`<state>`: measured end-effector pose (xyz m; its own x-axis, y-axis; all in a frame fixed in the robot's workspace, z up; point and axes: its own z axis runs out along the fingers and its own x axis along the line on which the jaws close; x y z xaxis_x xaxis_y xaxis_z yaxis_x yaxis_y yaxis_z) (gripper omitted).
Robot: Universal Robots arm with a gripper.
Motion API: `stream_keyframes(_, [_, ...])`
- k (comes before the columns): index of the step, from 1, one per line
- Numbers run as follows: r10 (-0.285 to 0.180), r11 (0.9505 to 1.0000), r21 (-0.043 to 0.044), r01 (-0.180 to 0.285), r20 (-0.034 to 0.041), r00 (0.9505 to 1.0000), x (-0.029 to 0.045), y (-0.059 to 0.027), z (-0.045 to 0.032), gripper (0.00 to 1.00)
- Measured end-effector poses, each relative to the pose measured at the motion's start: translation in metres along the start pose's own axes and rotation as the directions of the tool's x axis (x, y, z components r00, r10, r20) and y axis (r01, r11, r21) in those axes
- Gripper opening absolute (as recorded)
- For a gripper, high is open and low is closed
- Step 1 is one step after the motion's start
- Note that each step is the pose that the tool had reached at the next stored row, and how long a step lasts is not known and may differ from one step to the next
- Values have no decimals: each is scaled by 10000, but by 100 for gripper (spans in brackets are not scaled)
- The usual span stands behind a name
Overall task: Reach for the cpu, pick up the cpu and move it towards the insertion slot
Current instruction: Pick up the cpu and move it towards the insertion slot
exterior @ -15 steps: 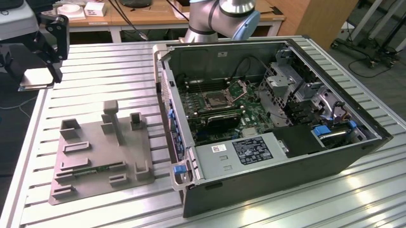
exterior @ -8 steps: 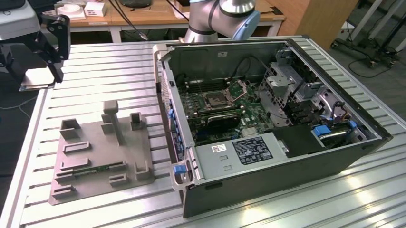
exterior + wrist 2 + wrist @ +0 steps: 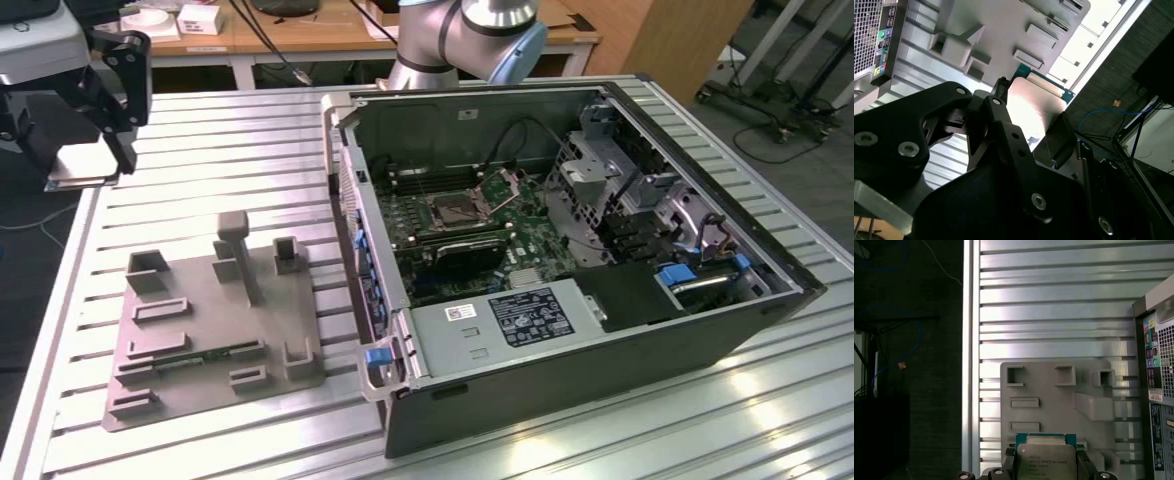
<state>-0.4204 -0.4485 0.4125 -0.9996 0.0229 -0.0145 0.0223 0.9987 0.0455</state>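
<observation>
Case (image 3: 574, 230) open, slot (image 3: 461, 207) exposed on its board. Gripper (image 3: 83, 160) clamped on cpu (image 3: 1046, 462), held high at the exterior view's left, past tray (image 3: 200, 320), well apart from slot. Carry step; probably calls for a long, level traverse.

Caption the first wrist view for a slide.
Fingers grip the cpu, with the grey tray and slatted table beyond.

gripper (image 3: 1029, 119) clasping cpu (image 3: 1032, 102), grey tray (image 3: 1004, 27) beyond
</observation>
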Motion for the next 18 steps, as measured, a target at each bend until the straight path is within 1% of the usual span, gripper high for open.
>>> stream_keyframes(18, [0, 10000, 0, 0, 1, 10000, -54, 1, 1, 54])
